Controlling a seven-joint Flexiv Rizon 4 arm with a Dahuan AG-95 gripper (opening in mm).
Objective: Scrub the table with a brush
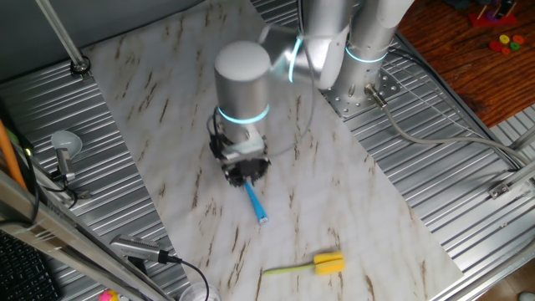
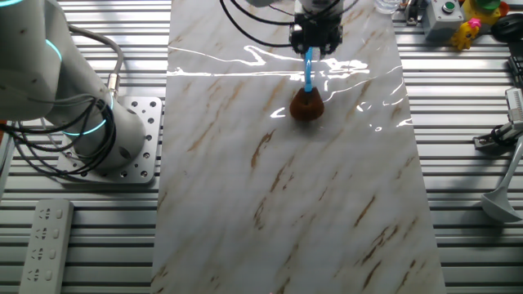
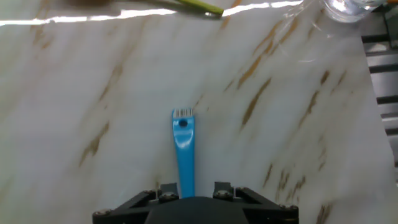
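Brush (image 3: pixel 183 149) handle, light blue, runs straight out from between the jaws in the hand view; jaws closed narrow on its middle, one finger on each side. Gripper (image 3: pixel 185 194) low over the table (image 3: pixel 93 81), fingers black. Far tip of the handle has a small hole and a ribbed end.

From the other fixed view the gripper (image 2: pixel 315 37) points down at the marble sheet (image 2: pixel 286 204), handle slanting away from the jaws, round brown bristle head (image 2: pixel 306 106) resting on the sheet just below them. From one fixed view the blue handle (image 1: pixel 256 203) pokes out under the gripper (image 1: pixel 245 170); bristle head hidden there.

Beyond the jaws, well apart: yellow brush (image 1: pixel 313 266) lying flat on the sheet. Ribbed grey metal surround (image 2: pixel 482 245) frames the sheet on both sides
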